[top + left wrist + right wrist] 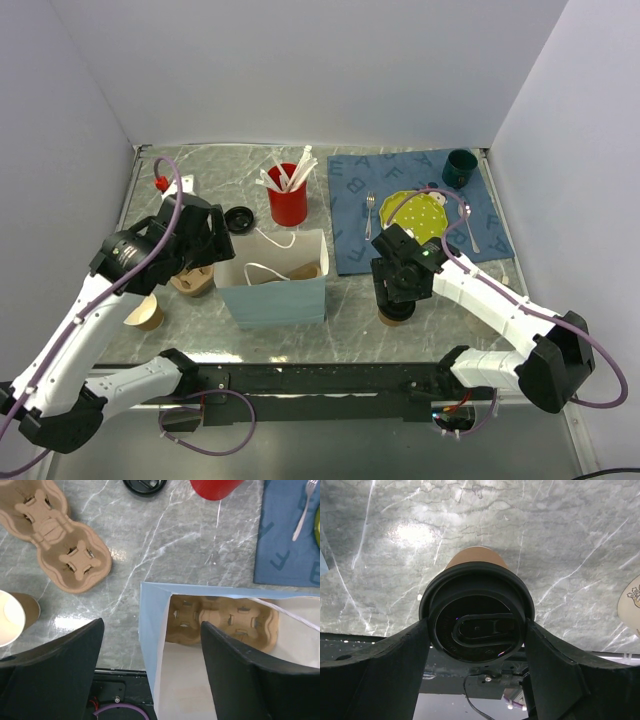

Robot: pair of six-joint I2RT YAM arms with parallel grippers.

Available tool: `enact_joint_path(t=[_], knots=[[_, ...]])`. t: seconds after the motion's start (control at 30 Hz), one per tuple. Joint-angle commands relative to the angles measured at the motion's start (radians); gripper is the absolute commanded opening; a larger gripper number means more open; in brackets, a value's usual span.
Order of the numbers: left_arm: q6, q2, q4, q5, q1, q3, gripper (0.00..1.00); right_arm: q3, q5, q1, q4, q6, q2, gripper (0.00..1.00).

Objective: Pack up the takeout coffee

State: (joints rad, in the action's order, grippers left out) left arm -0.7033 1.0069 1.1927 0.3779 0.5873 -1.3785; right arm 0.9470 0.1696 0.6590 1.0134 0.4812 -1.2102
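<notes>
The takeout coffee point(476, 595), a brown paper cup under a black lid, stands on the marble table near the front edge, right of the bag point(395, 315). My right gripper point(476, 630) reaches down over it, and its fingers point(395, 660) press the lid's rim from both sides. The light blue paper bag point(272, 290) stands open at the table's middle, with a brown cup carrier point(220, 620) lying inside. My left gripper point(152, 630) is open and hovers above the bag's left side point(150, 645), both fingers clear of the bag.
A second cup carrier point(55, 535) lies left of the bag, with a lidless paper cup point(12, 617) nearer the front. A loose black lid point(240, 218) and a red cup of utensils point(287, 200) stand behind the bag. The blue placemat point(350, 190) holds a green plate point(418, 213).
</notes>
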Motion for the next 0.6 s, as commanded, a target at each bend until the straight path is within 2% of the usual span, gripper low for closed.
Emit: enact_joint_path(t=[0.0, 0.1, 0.23, 0.4, 0.43, 0.57], knots=[[-0.038, 0.028, 0.019, 0.006, -0.006, -0.025, 0.77, -0.002, 0.044, 0.005, -0.013, -0.009, 0.024, 0.67], [-0.044, 0.033, 0.016, 0.009, -0.01, -0.021, 0.74, 0.03, 0.045, 0.005, 0.007, -0.029, 0.037, 0.64], [-0.051, 0.033, 0.015, -0.01, -0.015, -0.028, 0.63, 0.101, 0.053, 0.005, 0.048, -0.071, 0.061, 0.6], [-0.076, 0.029, 0.039, -0.013, -0.017, -0.014, 0.49, 0.26, 0.042, 0.005, 0.093, -0.133, 0.078, 0.57], [-0.076, 0.027, 0.041, -0.011, -0.017, -0.011, 0.43, 0.285, 0.038, 0.005, 0.102, -0.15, 0.084, 0.56], [-0.042, 0.022, 0.007, -0.022, -0.018, 0.007, 0.38, 0.432, -0.007, 0.005, 0.119, -0.21, 0.093, 0.54]])
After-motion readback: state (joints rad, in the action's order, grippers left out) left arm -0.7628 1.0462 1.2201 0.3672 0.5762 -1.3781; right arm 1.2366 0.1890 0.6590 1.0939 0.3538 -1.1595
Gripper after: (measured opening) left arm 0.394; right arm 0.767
